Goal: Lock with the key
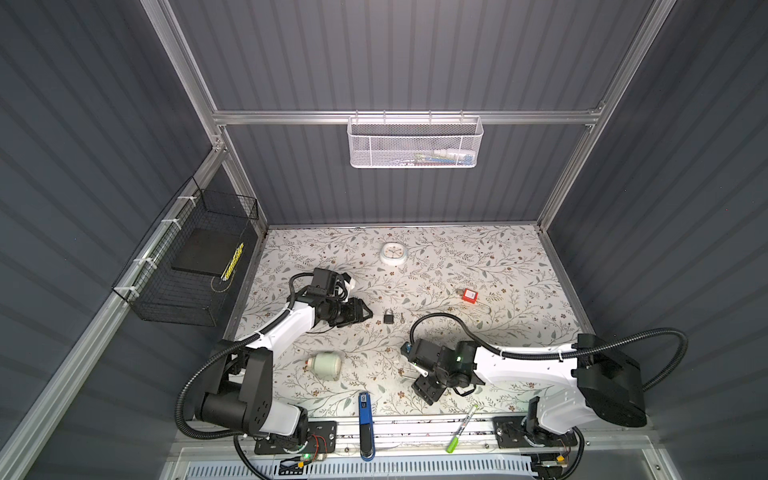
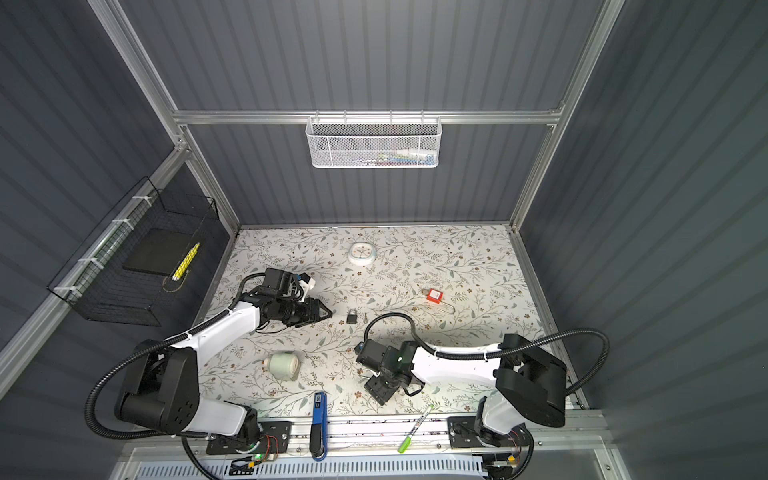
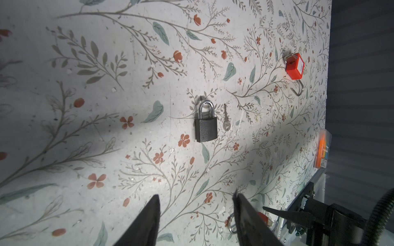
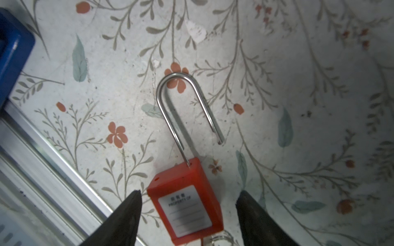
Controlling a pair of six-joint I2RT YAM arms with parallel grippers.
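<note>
— What is the room like?

— Grey ribbed walls point(image 1: 374, 62) stand on three sides. A white mesh basket point(image 1: 415, 143) hangs on the back rail point(image 1: 291, 117), and a black wire basket point(image 1: 187, 266) is fixed to the left wall. The bench point(image 1: 457, 257) has a pale floral cover. A small clock point(image 1: 393, 253) lies near the back and a pale jar point(image 1: 326, 365) lies on its side near the front.

— And the locks?

— A black padlock point(image 3: 206, 125), its shackle seated in the body, lies mid-bench. A small key point(image 3: 226, 119) lies just beside it, not touching. A red padlock point(image 1: 470, 295) lies further right. A second red padlock point(image 4: 187, 204) lies near the front rail point(image 4: 53, 161), with one leg of its long shackle out of the body.

— The arms?

— The left hand point(image 3: 196, 193) is stretched low over the bench. It points at the black padlock and stops short of it, fingers spread, grasping nothing. The right hand point(image 4: 189, 191) hangs over the second red padlock. One finger is on either side of the lock's body with a gap each way, so it is released.
</note>
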